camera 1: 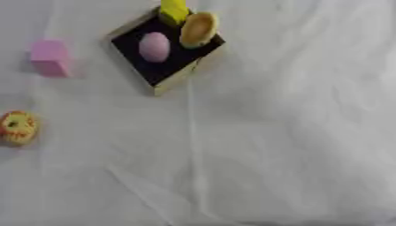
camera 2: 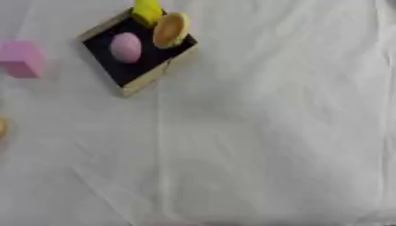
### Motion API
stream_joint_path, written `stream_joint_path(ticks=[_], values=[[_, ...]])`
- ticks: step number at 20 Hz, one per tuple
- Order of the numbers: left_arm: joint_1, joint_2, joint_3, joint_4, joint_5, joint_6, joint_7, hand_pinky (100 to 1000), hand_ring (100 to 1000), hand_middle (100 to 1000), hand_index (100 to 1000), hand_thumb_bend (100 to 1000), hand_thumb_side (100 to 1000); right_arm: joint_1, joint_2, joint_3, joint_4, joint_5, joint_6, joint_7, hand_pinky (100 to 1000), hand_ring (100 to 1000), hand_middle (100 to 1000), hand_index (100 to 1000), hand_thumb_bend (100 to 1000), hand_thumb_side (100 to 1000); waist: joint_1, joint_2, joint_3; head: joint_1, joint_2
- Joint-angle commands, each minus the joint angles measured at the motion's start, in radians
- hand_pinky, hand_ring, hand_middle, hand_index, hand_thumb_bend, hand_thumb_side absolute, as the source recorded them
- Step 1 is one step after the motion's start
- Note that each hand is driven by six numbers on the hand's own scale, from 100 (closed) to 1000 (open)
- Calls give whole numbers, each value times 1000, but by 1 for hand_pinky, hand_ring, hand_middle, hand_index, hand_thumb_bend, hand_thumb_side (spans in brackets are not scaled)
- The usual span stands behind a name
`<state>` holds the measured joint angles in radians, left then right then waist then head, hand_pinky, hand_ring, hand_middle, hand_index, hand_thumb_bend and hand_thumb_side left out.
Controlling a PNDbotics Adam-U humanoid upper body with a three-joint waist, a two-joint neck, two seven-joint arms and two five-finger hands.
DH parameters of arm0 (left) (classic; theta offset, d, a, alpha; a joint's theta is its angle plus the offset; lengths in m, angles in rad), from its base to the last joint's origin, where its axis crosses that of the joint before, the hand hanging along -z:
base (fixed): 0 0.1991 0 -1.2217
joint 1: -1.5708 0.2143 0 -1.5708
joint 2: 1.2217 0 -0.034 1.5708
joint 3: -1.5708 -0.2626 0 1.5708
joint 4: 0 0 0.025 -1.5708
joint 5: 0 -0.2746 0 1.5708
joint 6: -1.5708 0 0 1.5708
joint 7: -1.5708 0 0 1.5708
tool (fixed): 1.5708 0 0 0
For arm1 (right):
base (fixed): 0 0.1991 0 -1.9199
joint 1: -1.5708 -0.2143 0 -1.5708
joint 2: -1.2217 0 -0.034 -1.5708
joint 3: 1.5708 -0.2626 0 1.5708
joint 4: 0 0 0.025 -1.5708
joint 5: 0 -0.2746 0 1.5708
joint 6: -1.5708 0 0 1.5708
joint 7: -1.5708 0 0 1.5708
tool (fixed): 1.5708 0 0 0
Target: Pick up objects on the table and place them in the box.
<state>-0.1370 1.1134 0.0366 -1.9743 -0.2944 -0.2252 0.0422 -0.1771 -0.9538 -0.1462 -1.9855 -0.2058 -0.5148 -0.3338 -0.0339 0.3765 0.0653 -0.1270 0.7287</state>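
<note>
A shallow box [camera 1: 172, 73] with tan walls and a black floor sits turned like a diamond at the top of the table. Inside it lie a pink egg-shaped thing [camera 1: 154, 47], a tan oval thing [camera 1: 199, 29] leaning on the right wall, and a yellow thing [camera 1: 174, 10] at the far corner. A pink cube [camera 1: 51, 57] stands on the cloth to the left of the box. A round orange and yellow thing [camera 1: 18, 127] lies at the left edge, lower down. Neither hand shows in either view.
A white wrinkled cloth [camera 1: 271, 132] covers the whole table, with a long crease running down from the box.
</note>
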Motion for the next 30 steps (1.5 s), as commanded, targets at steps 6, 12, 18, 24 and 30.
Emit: stream_joint_path(ticks=[6, 12, 18, 24, 30], values=[[-58, 122, -85, 35, 107, 94, -274, 829, 824, 757, 885, 217, 244, -8, -30, -1, -14, 4, 27, 4, 909, 819, 659, 825, 100, 358, 20, -38, 1, 17, 2], [-112, 147, -127, -6, 97, 152, -394, 856, 851, 790, 872, 309, 251, -16, -27, 10, -14, 0, 36, 22, 910, 818, 657, 825, 100, 373, 21, -39, 3, 58, -5], [-140, 147, -150, -18, 75, 197, -402, 854, 850, 789, 885, 344, 184, -17, -21, 13, -14, -2, 37, 33, 911, 818, 656, 823, 100, 380, 20, -39, 1, 72, -14], [-157, 140, -169, -16, 95, 227, -402, 843, 842, 774, 868, 340, 122, -15, -9, 17, -14, 0, 44, 39, 913, 819, 656, 823, 100, 403, 20, -34, -3, 75, -24], [-179, 132, -190, -6, 106, 246, -420, 810, 824, 752, 833, 334, 110, -14, 4, 22, -14, -2, 52, 44, 915, 818, 654, 822, 100, 429, 20, -33, -8, 74, -25]])
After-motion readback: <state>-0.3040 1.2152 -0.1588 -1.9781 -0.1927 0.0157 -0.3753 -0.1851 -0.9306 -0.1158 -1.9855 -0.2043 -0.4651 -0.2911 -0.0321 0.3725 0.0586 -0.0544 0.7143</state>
